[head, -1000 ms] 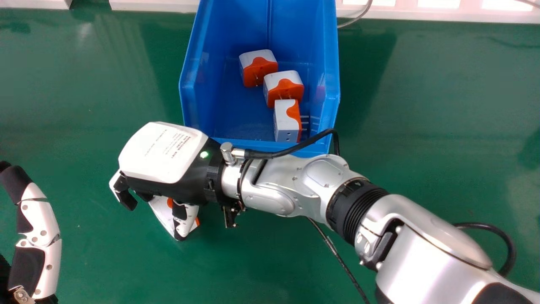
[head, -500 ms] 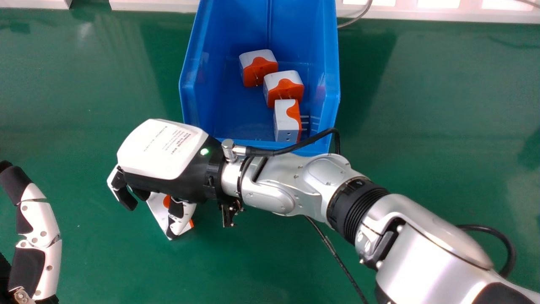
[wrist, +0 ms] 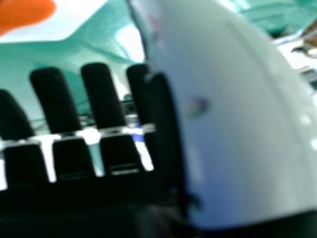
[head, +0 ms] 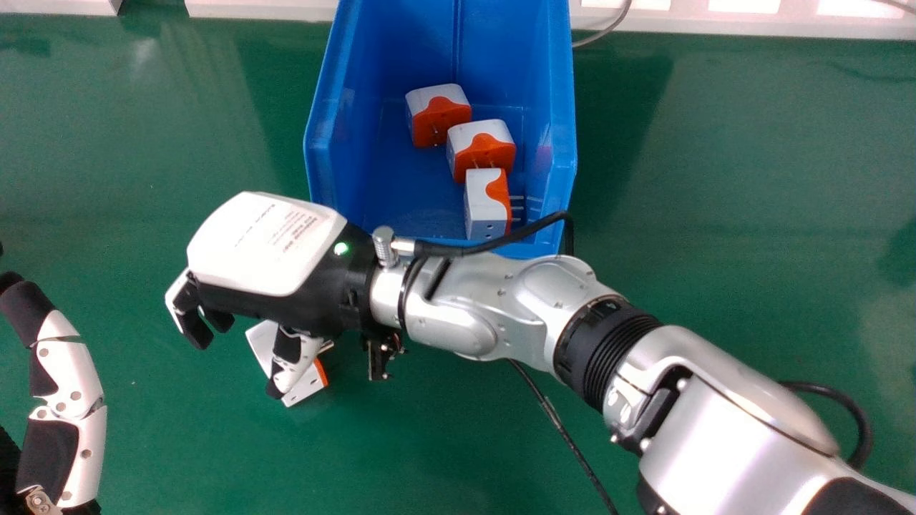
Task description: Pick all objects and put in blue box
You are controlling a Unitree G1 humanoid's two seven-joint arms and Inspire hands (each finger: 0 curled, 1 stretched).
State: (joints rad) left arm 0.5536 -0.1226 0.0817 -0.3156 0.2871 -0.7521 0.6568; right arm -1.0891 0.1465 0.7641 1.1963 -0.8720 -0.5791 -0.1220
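The left hand [head: 79, 386] is at the near left. The part that shows is stretched out and has let go of everything. At the near right, the silver right arm [head: 723, 443] reaches in over a thin black cord [head: 550, 411]. A white and orange plug [head: 308, 388] sits tilted on the green tabletop [head: 444, 443], left of the middle. The thumb of the right hand [head: 257, 247] crosses over this plug. I can't tell if they touch. The hand's fingers [wrist: 52, 99] bend a little and are not closed on anything. A thicker black cord [head: 458, 251] runs out from the wrist.

Farther on is the blue box [head: 329, 164], with three more plugs in its right half and middle. The nearest plug [head: 484, 207] has its metal pins to the right. The middle plug [head: 476, 136] is just past it. The farthest plug [head: 433, 100] is a bit to the left. At the far edge are a white panel [head: 257, 8] and a gray cord [head: 605, 32].
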